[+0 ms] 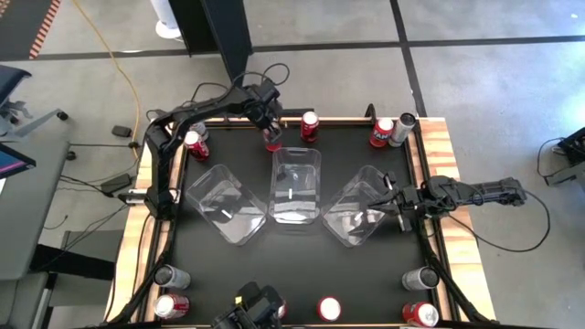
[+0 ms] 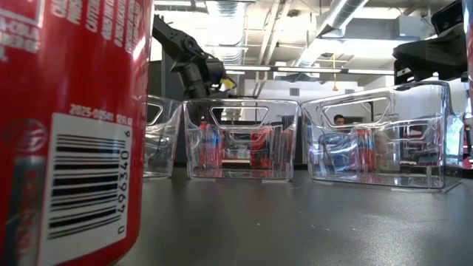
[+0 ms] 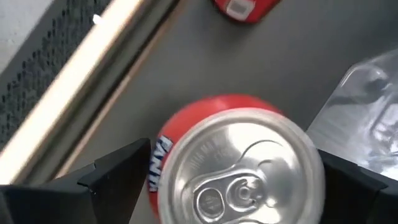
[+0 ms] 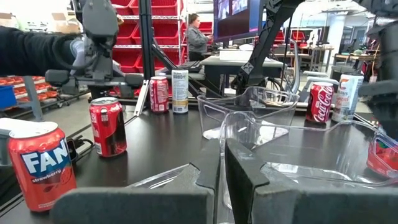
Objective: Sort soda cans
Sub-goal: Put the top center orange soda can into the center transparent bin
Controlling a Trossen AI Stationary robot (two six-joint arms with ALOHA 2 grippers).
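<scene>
1. Sorting barely begun: three clear bins (image 1: 295, 187) look empty, soda cans (image 1: 310, 125) ring the tabletop (image 1: 302, 265) edges.
2. Left end effector (image 1: 271, 128) spread wide around an upright red can (image 3: 239, 168), not gripping.
3. Right end effector (image 1: 395, 203) closed, empty, beside right bin.

Three bins (image 1: 295, 183) side by side at table (image 1: 302, 274) centre; cans (image 1: 310, 125) along far edge, others (image 1: 329, 308) along near edge; left gripper (image 1: 271, 137) astride one far can (image 3: 239, 168).

Grey concrete floor (image 1: 475, 82) around the wood-edged table (image 1: 439, 137); beyond it, red storage shelves (image 4: 124, 31), ceiling light strips (image 2: 347, 11).
</scene>
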